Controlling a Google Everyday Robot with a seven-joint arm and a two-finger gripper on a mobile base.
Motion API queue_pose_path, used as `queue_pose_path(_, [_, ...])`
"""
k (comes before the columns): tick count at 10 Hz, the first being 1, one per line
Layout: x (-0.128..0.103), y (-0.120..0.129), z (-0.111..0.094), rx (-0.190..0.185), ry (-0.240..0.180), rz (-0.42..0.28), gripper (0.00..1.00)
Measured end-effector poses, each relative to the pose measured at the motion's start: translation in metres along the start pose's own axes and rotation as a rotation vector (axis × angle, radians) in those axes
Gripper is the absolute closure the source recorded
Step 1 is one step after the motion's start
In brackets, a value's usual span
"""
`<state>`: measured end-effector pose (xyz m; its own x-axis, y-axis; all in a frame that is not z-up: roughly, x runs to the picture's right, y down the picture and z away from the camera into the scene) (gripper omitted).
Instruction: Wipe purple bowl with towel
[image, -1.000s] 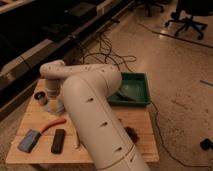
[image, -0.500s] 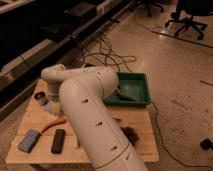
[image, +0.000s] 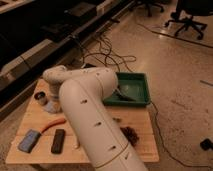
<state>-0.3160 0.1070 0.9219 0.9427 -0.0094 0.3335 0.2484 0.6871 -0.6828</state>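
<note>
Purple bowl (image: 131, 134) lies close to jaws partly hidden behind the arm (image: 90, 115), opening untellable.

White arm (image: 95, 125) with dark dots, pale gripper (image: 52, 106) by grey cup (image: 40, 96) at left of light-wood table (image: 142, 147), green tray (image: 145, 90), blue sponge (image: 29, 141), orange stick (image: 52, 124), black block (image: 58, 141).

My arm (image: 92, 120) is showing as fat cream-white tube links, smooth and matte, with a row of small dark round holes running along the big front link. A rounded joint (image: 57, 76) is capping the far end. My gripper (image: 52, 105) is hanging just below that joint, partly hidden behind it.
</note>
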Motion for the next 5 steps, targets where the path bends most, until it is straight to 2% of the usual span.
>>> queue_pose_path(2, [0.004, 0.002, 0.0, -0.016, 0.0, 0.003, 0.94])
queue_pose_path(3, [0.003, 0.002, -0.002, -0.015, -0.003, 0.002, 0.99])
queue_pose_path(5, [0.009, 0.0, -0.021, 0.011, -0.024, 0.017, 1.0])
